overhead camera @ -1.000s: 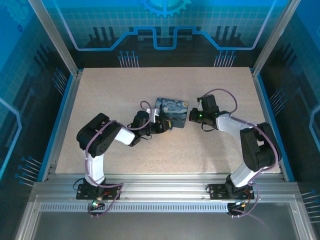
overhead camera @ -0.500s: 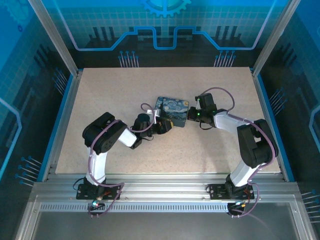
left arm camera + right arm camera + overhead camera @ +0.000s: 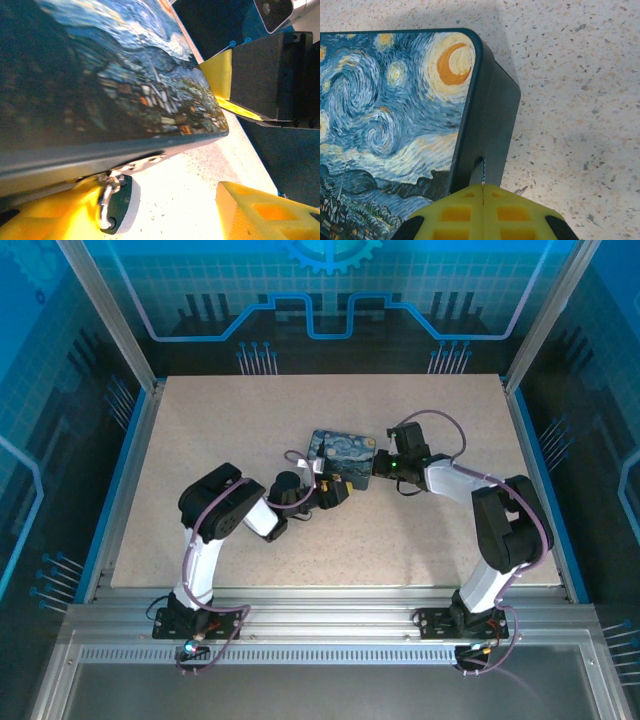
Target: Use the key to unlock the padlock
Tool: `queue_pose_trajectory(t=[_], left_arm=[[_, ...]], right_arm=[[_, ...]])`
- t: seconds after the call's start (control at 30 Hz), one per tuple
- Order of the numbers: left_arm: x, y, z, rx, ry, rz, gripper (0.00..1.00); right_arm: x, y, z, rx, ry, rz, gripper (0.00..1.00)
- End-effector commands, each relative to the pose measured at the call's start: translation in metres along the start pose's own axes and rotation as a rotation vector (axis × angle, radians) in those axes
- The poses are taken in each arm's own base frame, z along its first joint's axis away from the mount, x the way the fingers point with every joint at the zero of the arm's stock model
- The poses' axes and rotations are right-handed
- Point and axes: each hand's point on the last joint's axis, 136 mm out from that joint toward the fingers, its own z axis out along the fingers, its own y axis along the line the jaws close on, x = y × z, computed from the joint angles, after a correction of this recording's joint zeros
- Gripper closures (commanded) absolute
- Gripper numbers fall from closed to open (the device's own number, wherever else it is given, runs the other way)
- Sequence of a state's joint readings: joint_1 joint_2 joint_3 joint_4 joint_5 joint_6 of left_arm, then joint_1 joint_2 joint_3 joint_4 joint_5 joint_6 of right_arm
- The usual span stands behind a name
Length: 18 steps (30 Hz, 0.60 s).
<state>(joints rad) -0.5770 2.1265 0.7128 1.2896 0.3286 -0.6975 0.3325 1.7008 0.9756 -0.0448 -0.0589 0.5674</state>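
Padlock at spread left pincer, arm folded low toward painted box

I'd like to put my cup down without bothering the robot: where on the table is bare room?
Bare table lies along the back wall, down the left edge, and at the middle of the near edge. The centre is crowded: the left tool and right tool flank the painted box.

Robot lab cell: aluminium frame, blue panels.

Glossy printed box on matt speckled tabletop (padlock shackle: shiny metal).
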Motion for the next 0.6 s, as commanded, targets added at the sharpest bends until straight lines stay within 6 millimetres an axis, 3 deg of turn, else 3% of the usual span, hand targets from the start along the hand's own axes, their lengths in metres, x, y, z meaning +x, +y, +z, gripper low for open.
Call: queue_pose_trajectory(t=[0.0,0.2,0.57], left_arm=[[0.016,0.003,0.006,0.014,0.039,0.002,0.40],[0.019,0.009,0.004,-0.005,0.029,-0.011,0.43],[0.025,0.031,-0.020,-0.059,0.039,-0.096,0.64]], right_arm=[[0.004,0.013,0.004,-0.019,0.023,-0.028,1.00],[0.007,0.013,0.004,-0.014,0.029,-0.031,1.00],[0.006,0.014,0.003,-0.016,0.022,-0.032,1.00]])
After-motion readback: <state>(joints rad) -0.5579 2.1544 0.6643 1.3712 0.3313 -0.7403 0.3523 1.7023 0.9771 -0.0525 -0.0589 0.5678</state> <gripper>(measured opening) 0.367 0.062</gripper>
